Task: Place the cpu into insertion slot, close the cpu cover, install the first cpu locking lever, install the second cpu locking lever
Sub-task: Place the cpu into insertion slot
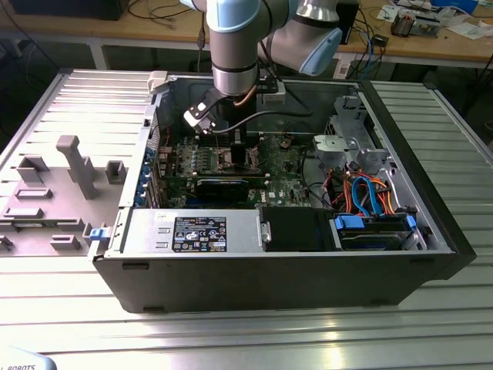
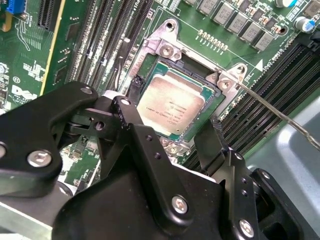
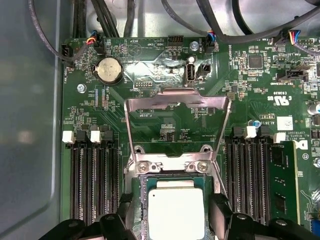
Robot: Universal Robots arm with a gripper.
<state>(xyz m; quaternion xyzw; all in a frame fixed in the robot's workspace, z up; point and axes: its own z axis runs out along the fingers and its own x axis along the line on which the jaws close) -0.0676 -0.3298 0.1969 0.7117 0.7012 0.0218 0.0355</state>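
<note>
The small square silver-grey cpu (image 2: 170,107) lies flat in the shiny-rimmed insertion slot (image 2: 165,47) on the green circuit board (image 3: 95,107). The black end effector (image 3: 174,204) is open, one finger each side of the chip. The thin silver cpu cover (image 3: 177,98) is flipped up. I think the chip must sit flat and square, and the fingers must not bump it.

Arm (image 1: 233,54): silver-grey cylindrical segments, pale blue joint caps (image 1: 317,51), black cable (image 1: 279,114) at wrist. Pincer (image 2: 167,120): matte black linkage plates with rounded edges, silver screws (image 2: 180,204) at pivots.
</note>
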